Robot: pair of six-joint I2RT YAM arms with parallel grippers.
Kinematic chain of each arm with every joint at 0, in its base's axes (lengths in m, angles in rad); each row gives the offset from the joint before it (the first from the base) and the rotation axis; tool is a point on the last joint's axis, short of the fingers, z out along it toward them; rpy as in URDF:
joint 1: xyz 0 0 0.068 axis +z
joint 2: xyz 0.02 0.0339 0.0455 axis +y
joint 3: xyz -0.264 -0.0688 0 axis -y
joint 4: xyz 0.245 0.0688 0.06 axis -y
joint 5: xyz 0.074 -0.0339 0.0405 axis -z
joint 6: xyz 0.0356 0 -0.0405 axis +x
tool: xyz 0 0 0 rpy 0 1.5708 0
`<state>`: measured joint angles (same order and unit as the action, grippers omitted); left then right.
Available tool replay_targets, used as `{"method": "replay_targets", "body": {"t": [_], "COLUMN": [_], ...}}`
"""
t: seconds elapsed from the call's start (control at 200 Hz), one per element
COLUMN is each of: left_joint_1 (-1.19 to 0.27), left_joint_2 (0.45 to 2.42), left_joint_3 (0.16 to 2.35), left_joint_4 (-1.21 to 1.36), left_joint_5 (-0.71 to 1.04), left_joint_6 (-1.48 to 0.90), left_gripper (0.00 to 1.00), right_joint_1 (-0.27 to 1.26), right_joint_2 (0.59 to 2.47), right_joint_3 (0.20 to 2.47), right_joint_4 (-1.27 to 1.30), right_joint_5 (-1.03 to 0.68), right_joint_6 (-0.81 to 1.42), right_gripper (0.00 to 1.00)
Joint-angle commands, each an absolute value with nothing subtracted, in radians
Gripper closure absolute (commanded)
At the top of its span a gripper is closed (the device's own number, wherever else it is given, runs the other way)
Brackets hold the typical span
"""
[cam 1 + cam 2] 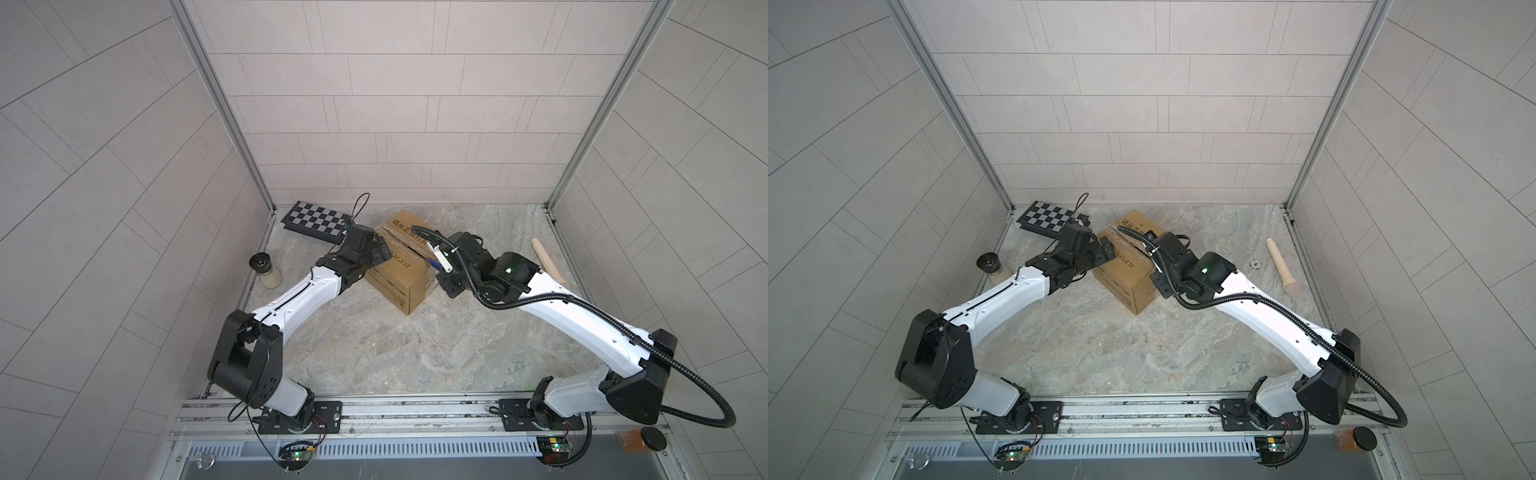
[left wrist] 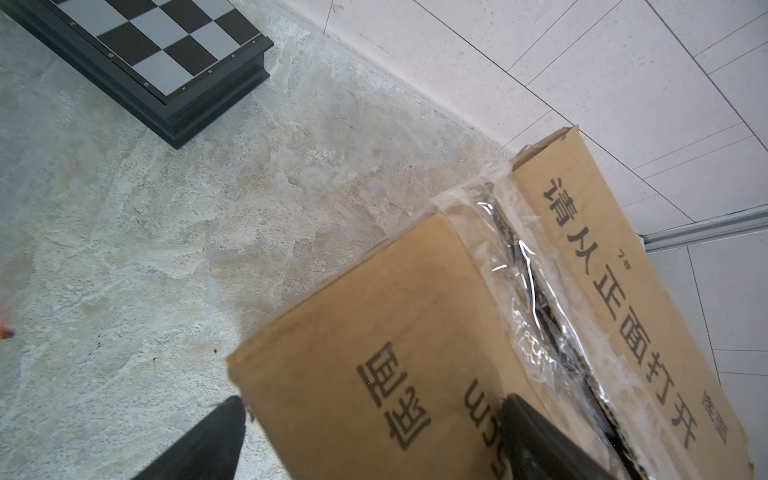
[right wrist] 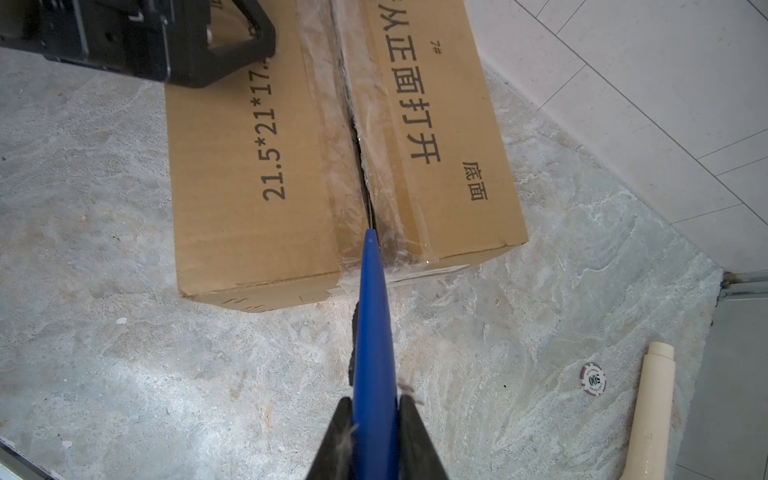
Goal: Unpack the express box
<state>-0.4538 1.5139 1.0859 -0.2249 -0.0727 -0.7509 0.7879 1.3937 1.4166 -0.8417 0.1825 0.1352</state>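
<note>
Toward the table's (image 1: 415, 353) rear edge sits a stiff, likely light express box (image 1: 399, 270), left fingers (image 2: 208, 436) apart astride its corner, right fingers (image 3: 332, 436) clamped on a blue cutter (image 3: 372, 316).

I see express box (image 2: 374, 311) filling lower right, top face toward me – black Chinese print, "cm" partly hidden. Clear tape (image 2: 519, 291) wrinkled along centre seam, dark gap showing under it. Left gripper (image 2: 370, 401) spread wide across box's near corner: one of its fingers (image 2: 208, 440) off box edge over stone floor (image 2: 166, 228), other over box top beside seam – contact unclear. Checkered board case (image 2: 166, 54) flat on floor, well apart from box. Tiled wall (image 2: 582, 62) behind.
</note>
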Motion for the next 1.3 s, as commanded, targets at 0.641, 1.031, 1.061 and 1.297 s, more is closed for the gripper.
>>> {"method": "replay_targets", "body": {"t": [0.641,1.031,1.061,1.297], "left_joint_1": [-0.447,-0.447,-0.447,-0.443], "left_joint_2": [1.597,1.575,1.576,1.604], "left_joint_3": [1.019,1.029,1.029,1.028], "left_joint_4": [-0.441,-0.418,-0.42,-0.443], "left_joint_5": [-0.076,-0.04,-0.044,-0.06], "left_joint_6": [-0.717,-0.716,-0.715,-0.722], "left_gripper": [0.03,0.03,0.03,0.03], "right_joint_1": [0.761,0.761,0.76,0.748], "right_joint_2": [1.31,1.336,1.331,1.256], "right_joint_3": [1.307,1.292,1.292,1.284], "right_joint_4": [-0.887,-0.805,-0.815,-0.919], "right_joint_5": [0.1,0.102,0.11,0.157], "right_joint_6": [0.13,0.147,0.144,0.117], "right_gripper": [1.0,1.0,1.0,1.0]}}
